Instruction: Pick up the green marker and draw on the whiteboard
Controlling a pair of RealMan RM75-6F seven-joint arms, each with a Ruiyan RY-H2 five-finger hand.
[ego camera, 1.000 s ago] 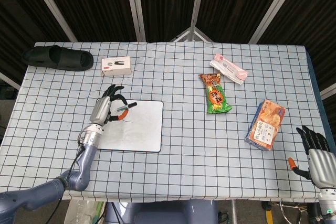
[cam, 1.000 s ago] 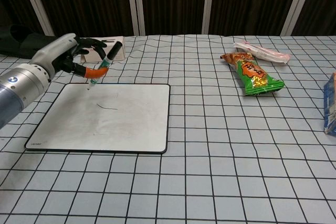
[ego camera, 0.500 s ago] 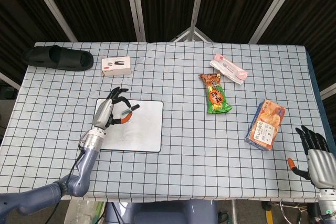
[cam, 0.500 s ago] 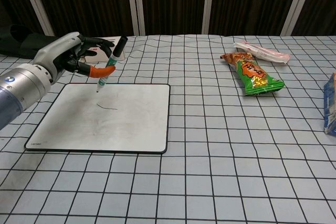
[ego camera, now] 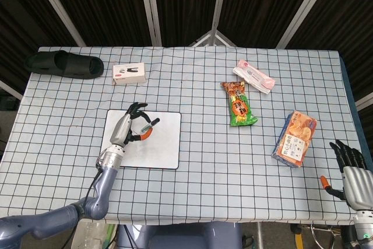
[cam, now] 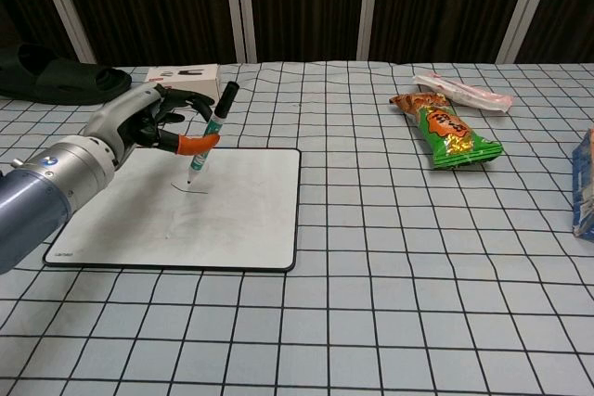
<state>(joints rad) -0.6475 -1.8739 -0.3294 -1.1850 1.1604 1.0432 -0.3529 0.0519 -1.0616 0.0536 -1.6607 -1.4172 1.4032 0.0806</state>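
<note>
The left hand point(cam: 153, 127) pinches the green marker point(cam: 210, 141) over the whiteboard point(cam: 232, 206), cap tilted toward one o'clock, tip just above a faint stroke at its six o'clock; the right hand point(ego camera: 351, 170), fingers spread, idles well apart.

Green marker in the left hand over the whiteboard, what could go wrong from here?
The left hand pinches the green marker near its middle, tilted, tip at the whiteboard; pressing down could make it pivot or slip in that light pinch. The whiteboard lies loose on the checked tablecloth, so a dragging stroke might push it. A long stroke could also run off the board's edge.
</note>
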